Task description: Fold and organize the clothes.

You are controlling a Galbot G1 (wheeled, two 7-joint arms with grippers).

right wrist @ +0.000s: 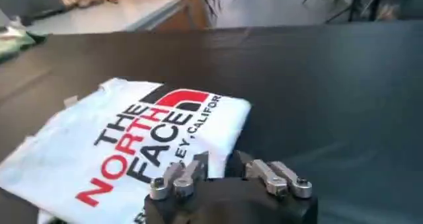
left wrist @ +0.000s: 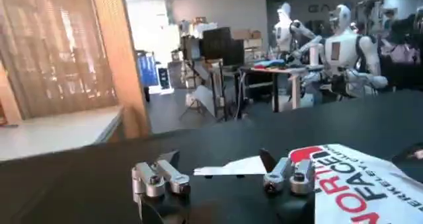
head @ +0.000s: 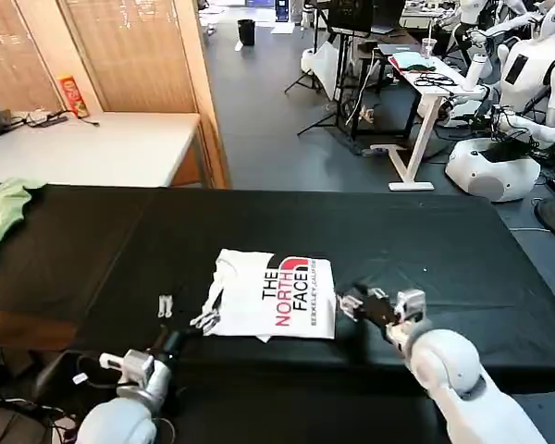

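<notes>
**Folded T-shirt lies print-up between two empty grippers**

The white T-shirt (head: 273, 296) lies folded into a compact, roughly square packet on the black table (head: 462, 250), near the table's front edge and about midway across its width. Its black-and-red "THE NORTH FACE" print faces up, the lettering running sideways as seen from the head camera. The packet lies flat, with a bit of loose fabric sticking out at the middle of its near edge.

The left gripper (head: 165, 306) sits low over the table just to the left of the shirt, near its left near corner. In the left wrist view its fingers (left wrist: 158, 179) stand spread apart with nothing between them, and the shirt's edge and red lettering lie just beyond them on the cloth.

The right gripper (head: 381, 303) is close beside the shirt's right edge, pointing toward it. In the right wrist view its fingers (right wrist: 180, 178) are parted and hold nothing; the printed face of the shirt spreads out just ahead of them. Whether the tips touch the fabric cannot be told.

Farther off, a small light green garment (head: 2, 211) lies at the far left corner of the black table, well apart from the shirt. Beyond it stands a white table (head: 102, 148) against a wooden partition, and white humanoid robots (head: 527, 83) stand by a desk in the room to the right.
</notes>
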